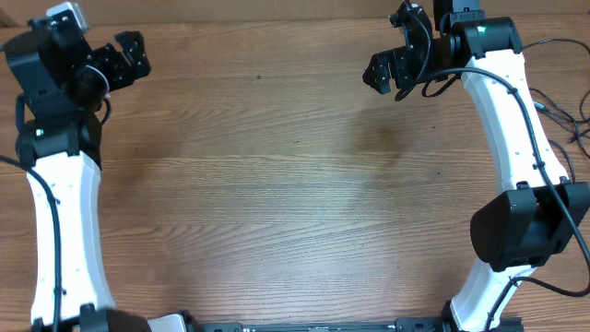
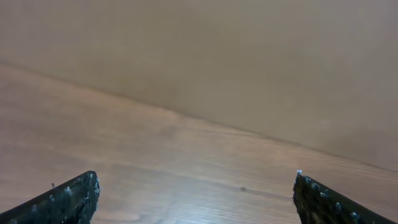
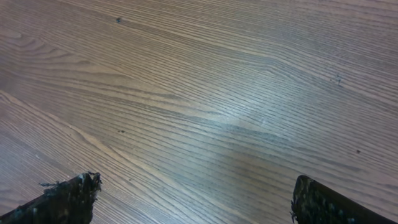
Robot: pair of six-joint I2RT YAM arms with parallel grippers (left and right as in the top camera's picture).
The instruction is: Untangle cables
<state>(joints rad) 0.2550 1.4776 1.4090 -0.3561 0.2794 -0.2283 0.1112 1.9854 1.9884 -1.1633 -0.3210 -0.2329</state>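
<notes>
The task cables show at the right edge of the overhead view; only bare wood lies under the arms. My left gripper (image 1: 129,57) is at the far left of the table, open and empty; its finger tips stand wide apart in the left wrist view (image 2: 196,186). My right gripper (image 1: 385,72) is at the far right of centre, open and empty, its tips wide apart over the wood in the right wrist view (image 3: 193,193).
The wooden table (image 1: 277,175) fills the overhead view. Thin black wires (image 1: 562,111) trail at the right edge beside the right arm; they are loose cables lying on the table. The arm bases stand at the near left and near right corners.
</notes>
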